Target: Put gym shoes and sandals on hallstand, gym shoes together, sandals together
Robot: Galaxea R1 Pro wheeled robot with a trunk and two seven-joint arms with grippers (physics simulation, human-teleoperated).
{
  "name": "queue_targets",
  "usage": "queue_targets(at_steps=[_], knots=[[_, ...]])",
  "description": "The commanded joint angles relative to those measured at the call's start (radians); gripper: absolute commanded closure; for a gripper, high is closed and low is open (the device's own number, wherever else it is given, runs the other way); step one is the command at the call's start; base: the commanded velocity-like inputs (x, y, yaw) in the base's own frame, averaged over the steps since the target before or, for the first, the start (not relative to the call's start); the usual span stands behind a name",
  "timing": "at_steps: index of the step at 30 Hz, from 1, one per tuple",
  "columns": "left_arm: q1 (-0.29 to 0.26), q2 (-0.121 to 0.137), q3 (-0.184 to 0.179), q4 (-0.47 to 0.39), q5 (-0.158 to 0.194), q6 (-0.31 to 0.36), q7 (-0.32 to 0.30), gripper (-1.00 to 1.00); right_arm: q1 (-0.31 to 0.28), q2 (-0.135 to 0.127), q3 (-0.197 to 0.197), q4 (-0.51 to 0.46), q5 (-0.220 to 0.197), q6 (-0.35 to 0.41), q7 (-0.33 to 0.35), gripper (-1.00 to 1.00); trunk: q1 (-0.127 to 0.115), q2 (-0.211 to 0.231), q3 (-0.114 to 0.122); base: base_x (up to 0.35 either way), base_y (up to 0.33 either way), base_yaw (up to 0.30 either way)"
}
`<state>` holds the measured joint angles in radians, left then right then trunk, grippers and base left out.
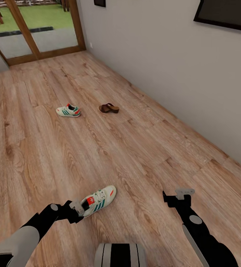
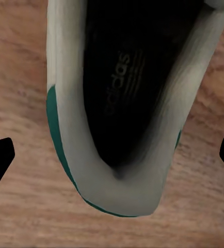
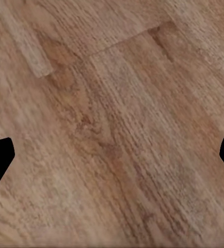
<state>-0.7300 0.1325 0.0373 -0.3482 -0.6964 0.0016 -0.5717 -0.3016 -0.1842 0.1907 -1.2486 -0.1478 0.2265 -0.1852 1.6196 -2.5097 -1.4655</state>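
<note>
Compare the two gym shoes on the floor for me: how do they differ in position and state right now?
The near gym shoe lies just ahead of the robot, its heel at the left gripper, whose open fingers flank the heel; the far gym shoe sits up the corridor, untouched, beside a sandal. The near one's toe points right and away; the far one lies crosswise. Both are white with green stripes, on the corridor floor.

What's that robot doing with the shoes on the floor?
The robot is reaching its left gripper down to the heel of a white sneaker with green stripes lying on the light brown wooden floor. Its fingers are spread on either side of the heel, not yet closed. The right gripper hangs open over bare floor. Farther off lie another matching sneaker and a dark brown sandal.
</note>
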Motion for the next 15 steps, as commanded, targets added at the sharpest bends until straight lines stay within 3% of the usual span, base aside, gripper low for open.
queue_targets(at_steps=[1, 5, 11, 15], knots=[[0.000, 0.000, 0.003, -0.001, -0.007, 0.000, -0.005, -1.00, -0.001, -0.001, 0.004, -0.002, -0.010, 0.004, -0.010, -1.00, 0.000, 0.000, -0.002, 0.000, 0.000, 0.000], [0.000, -0.003, 0.003, -0.002, -0.014, 0.000, -0.005, -1.00, -0.001, -0.001, 0.004, -0.002, -0.009, 0.004, -0.010, -1.00, 0.000, 0.000, -0.006, 0.000, 0.000, 0.000], [0.000, -0.005, -0.004, -0.034, -0.063, 0.010, -0.005, -1.00, -0.001, -0.001, 0.004, -0.002, -0.009, 0.004, -0.010, -1.00, 0.000, 0.000, -0.008, 0.000, 0.000, 0.000], [0.000, -0.005, -0.006, -0.051, -0.070, 0.023, -0.005, -1.00, -0.001, -0.001, 0.004, -0.002, -0.009, 0.004, -0.010, -1.00, 0.000, 0.000, -0.008, 0.000, 0.000, 0.000]])
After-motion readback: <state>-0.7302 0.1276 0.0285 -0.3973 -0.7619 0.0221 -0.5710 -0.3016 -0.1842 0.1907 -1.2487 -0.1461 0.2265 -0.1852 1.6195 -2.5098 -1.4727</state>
